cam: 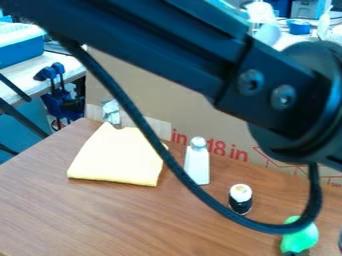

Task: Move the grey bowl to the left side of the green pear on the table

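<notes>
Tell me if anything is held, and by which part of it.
It cannot be told; a small dark piece meets the lower end of the bright green, rounded object.

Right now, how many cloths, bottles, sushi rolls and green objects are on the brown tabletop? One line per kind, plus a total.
Folded yellow cloth: 1
White bottle: 1
Sushi roll: 1
Green object: 1
Total: 4
</notes>
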{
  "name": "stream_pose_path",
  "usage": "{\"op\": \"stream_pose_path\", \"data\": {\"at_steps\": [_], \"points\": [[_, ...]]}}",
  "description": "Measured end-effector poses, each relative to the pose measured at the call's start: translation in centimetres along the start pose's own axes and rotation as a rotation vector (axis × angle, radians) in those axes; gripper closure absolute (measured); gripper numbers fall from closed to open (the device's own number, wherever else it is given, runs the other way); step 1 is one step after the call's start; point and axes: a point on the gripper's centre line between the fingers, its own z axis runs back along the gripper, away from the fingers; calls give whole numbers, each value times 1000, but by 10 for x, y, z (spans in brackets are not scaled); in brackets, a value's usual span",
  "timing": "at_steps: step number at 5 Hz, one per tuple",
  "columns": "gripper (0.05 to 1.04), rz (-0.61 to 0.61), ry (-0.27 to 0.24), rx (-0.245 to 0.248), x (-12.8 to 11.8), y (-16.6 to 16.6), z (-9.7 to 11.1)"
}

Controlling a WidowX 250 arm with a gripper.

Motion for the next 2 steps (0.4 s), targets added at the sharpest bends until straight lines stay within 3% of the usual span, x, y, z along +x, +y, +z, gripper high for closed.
{"op": "stream_pose_path", "data": {"at_steps": [1,2], "points": [[82,19,45,34,-3,22,0],[82,38,109,106,-7,46,2]]}}
